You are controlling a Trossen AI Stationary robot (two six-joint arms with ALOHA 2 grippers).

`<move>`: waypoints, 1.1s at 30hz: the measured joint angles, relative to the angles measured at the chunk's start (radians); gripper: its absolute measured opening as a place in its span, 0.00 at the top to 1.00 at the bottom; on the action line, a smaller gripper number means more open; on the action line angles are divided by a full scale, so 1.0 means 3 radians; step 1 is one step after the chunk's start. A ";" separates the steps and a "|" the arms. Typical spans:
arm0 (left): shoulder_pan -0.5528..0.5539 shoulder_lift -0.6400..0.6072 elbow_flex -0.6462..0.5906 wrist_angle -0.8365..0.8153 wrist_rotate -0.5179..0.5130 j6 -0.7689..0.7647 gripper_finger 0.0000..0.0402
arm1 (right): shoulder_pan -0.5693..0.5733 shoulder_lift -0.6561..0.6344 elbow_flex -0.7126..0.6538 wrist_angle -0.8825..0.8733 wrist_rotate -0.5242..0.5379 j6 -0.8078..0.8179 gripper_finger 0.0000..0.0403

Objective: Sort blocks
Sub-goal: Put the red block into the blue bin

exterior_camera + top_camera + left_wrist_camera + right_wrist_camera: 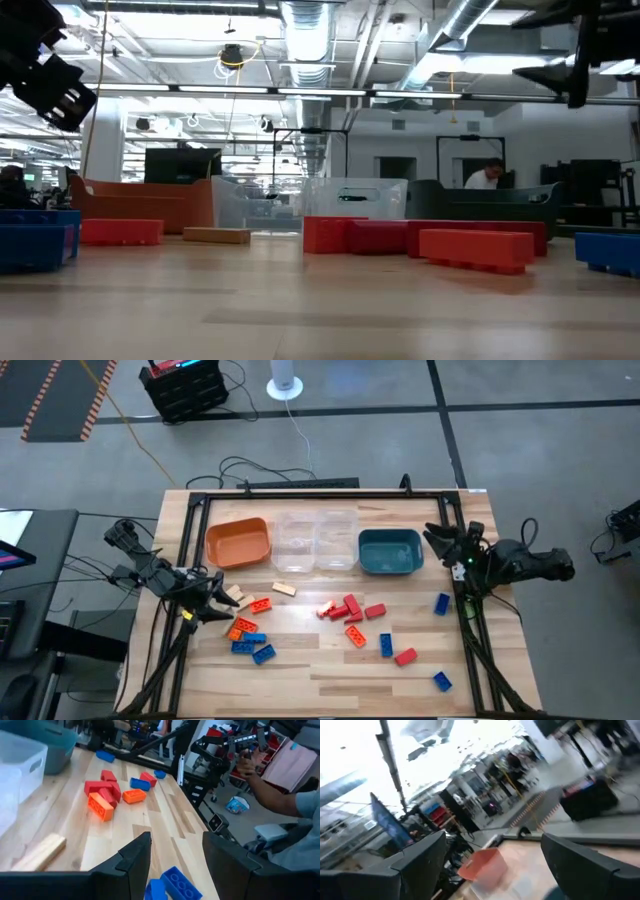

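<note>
High view: orange tray [238, 543], clear trays [316, 540], teal tray [390, 551] behind scattered blocks [345, 615].

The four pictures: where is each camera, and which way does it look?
High view: above the table, looking straight down; both arms show.
Low view: at tabletop height, level across the blocks; arm parts hang above.
Left wrist view: on the left arm, past its open jaws toward red blocks.
Right wrist view: on the right arm, past open jaws toward the orange tray.
Shared: the orange tray also shows from above.
</note>
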 joint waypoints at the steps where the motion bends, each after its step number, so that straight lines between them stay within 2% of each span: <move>1: 0.0000 0.0000 0.0000 0.0023 0.0000 0.0047 0.57 | 0.0000 0.0040 0.0000 0.0108 -0.0094 -0.0093 0.08; 6: 0.0000 0.0000 0.0005 0.0234 -0.0001 0.0328 0.57 | 0.0004 0.0550 0.0003 0.0750 -0.0636 -0.0508 0.08; 16: 0.0000 0.0000 0.0005 0.0568 -0.0081 0.0434 0.57 | 0.0003 0.1991 0.0044 0.1779 -0.0645 -0.0670 0.08; 19: 0.0000 0.0001 0.0020 0.0624 -0.0164 0.0450 0.57 | -0.0023 0.2401 0.0181 0.1803 -0.0643 -0.0745 0.08; 24: 0.0000 0.0000 0.0112 0.0637 -0.0283 0.0609 0.57 | -0.0034 0.2995 0.0465 0.1801 -0.0642 -0.0581 0.08; 30: 0.0000 0.0001 0.0155 0.0632 -0.0298 0.0644 0.57 | -0.0038 0.3546 0.0826 0.1623 -0.0694 -0.0416 0.08; 33: 0.0000 0.0001 0.0155 0.0631 -0.0298 0.0742 0.57 | -0.0056 0.3814 0.0998 0.1563 -0.0529 -0.0230 0.08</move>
